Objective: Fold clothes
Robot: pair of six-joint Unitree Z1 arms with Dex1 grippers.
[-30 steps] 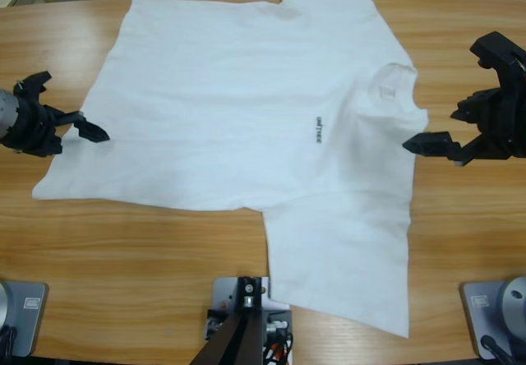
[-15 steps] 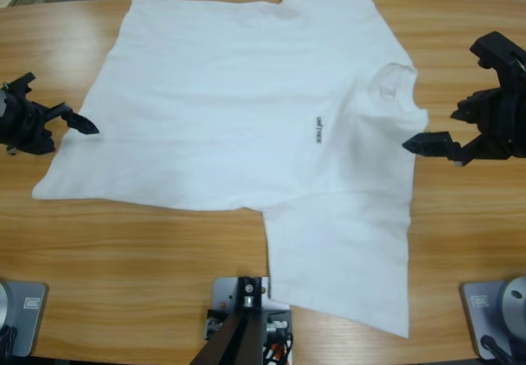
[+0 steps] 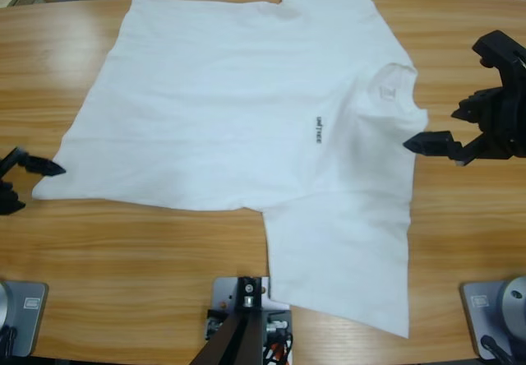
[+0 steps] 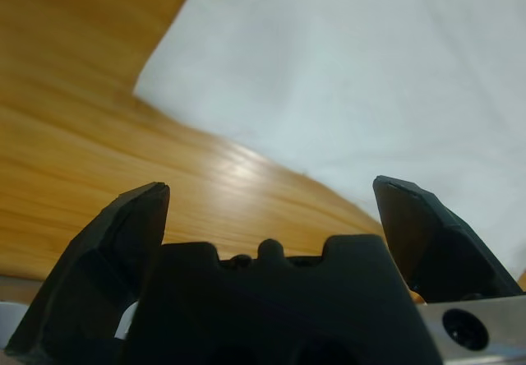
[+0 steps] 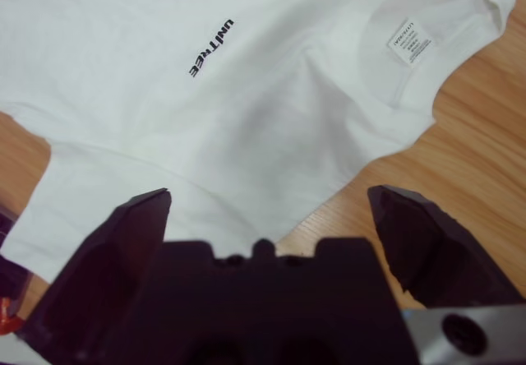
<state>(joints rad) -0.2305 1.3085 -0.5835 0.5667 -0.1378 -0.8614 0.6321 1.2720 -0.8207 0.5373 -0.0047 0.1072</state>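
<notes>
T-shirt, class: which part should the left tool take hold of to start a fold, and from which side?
Probably the hem corner of the T-shirt. It lies flat at the cloth's outer edge, just beside the open left tool, so come in low from the bare table side.

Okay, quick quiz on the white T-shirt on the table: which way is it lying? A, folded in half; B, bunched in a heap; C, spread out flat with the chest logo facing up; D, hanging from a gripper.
C: the T-shirt lies spread flat on the wooden table, with its dark chest logo and neck label showing, and both open grippers are clear of the cloth.
</notes>
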